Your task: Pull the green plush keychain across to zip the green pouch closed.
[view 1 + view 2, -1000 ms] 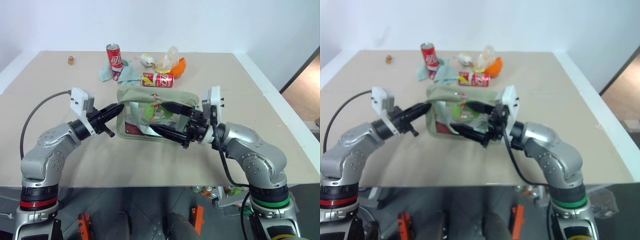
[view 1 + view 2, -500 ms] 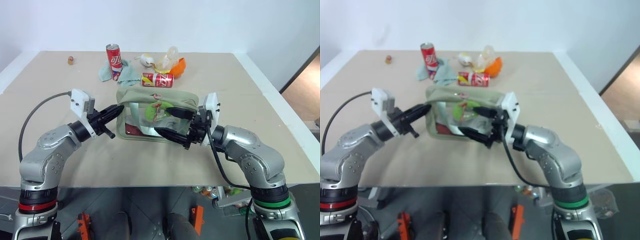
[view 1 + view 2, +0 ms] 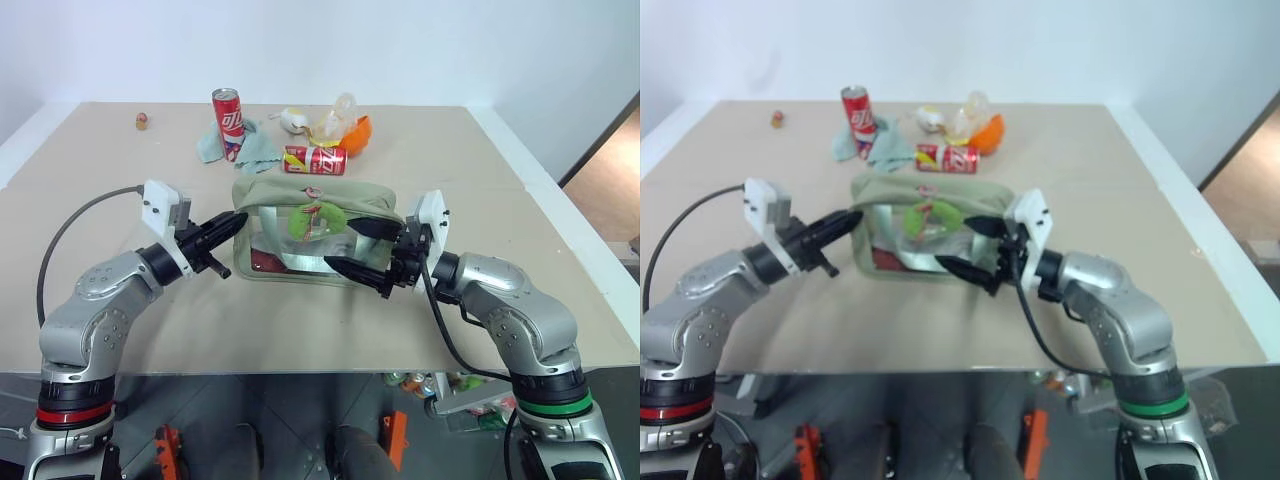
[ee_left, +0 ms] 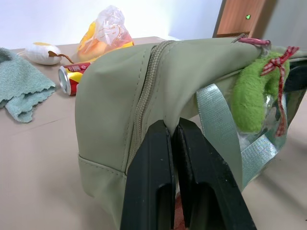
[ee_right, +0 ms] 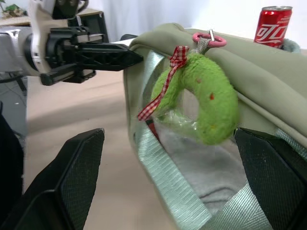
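Observation:
The green pouch [image 3: 270, 192] stands in the middle of the table, its clear window side facing me. My left gripper [image 3: 236, 221] is shut on the fabric at the pouch's left end, and its fingers [image 4: 153, 158] pinch the fabric beside the zip line. The green plush keychain [image 5: 213, 108] hangs from a pink ring on the zip, over the near side around mid-length, with a red checked ribbon on it. My right gripper [image 3: 341, 243] stands open just right of the keychain [image 3: 303, 222], close to the pouch's near side, with nothing between its fingers.
At the back of the table are an upright red can [image 3: 228, 110], a red can lying on its side [image 3: 315, 160], a pale teal cloth [image 3: 256, 150], a white object [image 3: 293, 119] and a plastic bag with orange contents [image 3: 345, 125]. A small object [image 3: 143, 121] lies far left.
My right gripper has drawn back to the right and a little lower, away from the keychain, still open. The left gripper has kept its grip and place.

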